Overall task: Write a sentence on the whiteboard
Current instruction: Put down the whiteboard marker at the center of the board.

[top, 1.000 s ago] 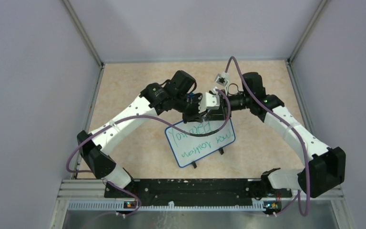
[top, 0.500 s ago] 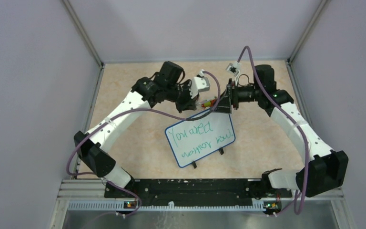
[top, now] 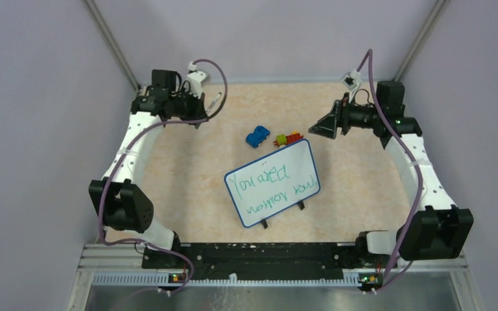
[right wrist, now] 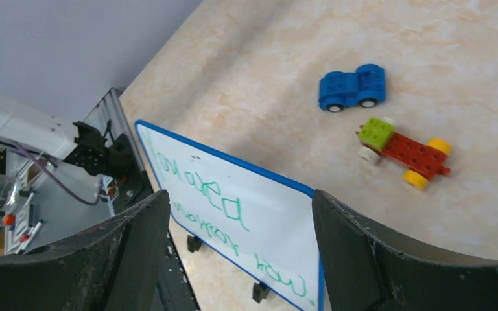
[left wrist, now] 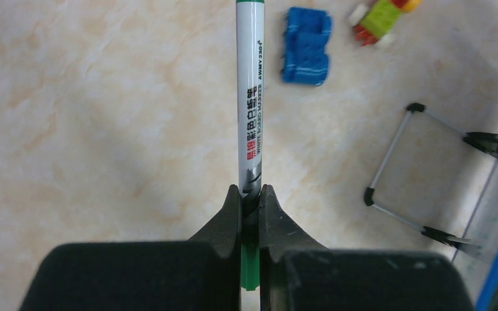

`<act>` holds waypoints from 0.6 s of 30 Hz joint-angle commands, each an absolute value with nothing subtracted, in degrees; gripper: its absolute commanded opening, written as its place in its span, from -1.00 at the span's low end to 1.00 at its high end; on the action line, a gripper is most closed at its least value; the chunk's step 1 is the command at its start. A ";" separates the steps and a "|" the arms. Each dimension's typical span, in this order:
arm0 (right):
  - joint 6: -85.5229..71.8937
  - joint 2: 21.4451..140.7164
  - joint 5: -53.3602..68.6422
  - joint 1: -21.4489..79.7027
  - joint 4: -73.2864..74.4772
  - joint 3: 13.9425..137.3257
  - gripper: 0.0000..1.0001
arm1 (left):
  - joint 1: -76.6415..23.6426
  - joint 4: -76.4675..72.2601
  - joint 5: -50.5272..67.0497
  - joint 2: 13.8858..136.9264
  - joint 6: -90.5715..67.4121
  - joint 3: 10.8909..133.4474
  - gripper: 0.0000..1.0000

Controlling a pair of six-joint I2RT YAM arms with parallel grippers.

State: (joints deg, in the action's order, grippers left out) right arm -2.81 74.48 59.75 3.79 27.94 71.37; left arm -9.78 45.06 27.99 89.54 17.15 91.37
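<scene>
My left end effector (left wrist: 251, 197) was closed tight on a white-barrelled whiteboard marker with green ends (left wrist: 251, 97), pinching it near one end so the barrel stuck out crosswise to the fingers. On the barrel I could read "WHITE BOARD MARKER" beside red and black Chinese characters, plus a small code starting "AWMY"; its last digits were too fine to trust. That arm was over the far left corner of the beige marbled table (top: 188, 168), well apart from the board.

My right end effector (right wrist: 238, 194) was spread wide with nothing between its black fingers, held above the far right of the table and aimed toward the middle.

The flat white rectangular whiteboard with the blue rim (top: 272, 183) stood mid-table between the arms, tilted back on a wire stand (left wrist: 415, 168), with small black feet along its near edge. The green handwritten sentence (top: 269, 184) ran in two lines: the upper began "You are" and ended in strokes I could not decipher, while the lower looked like "narrow tow".

Just beyond the board's far edge sat a blue brick-built toy car (top: 257, 137) and, beside it, a red toy car with a green block and yellow wheels (top: 288, 138), neither touching the board.
</scene>
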 commanded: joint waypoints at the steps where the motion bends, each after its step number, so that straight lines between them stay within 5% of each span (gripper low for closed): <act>1: 4.27 76.17 58.17 0.33 31.27 72.60 0.55 | -1.70 43.51 27.11 90.49 14.65 86.77 -1.00; 18: 14.32 73.94 46.80 -5.89 33.30 61.10 0.63 | 11.42 41.40 18.92 93.47 20.63 63.65 -0.83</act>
State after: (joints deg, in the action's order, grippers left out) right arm 11.60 76.49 48.82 -4.64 34.00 62.46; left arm 11.29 44.27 19.88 93.30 18.68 66.28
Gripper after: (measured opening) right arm 0.814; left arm 0.098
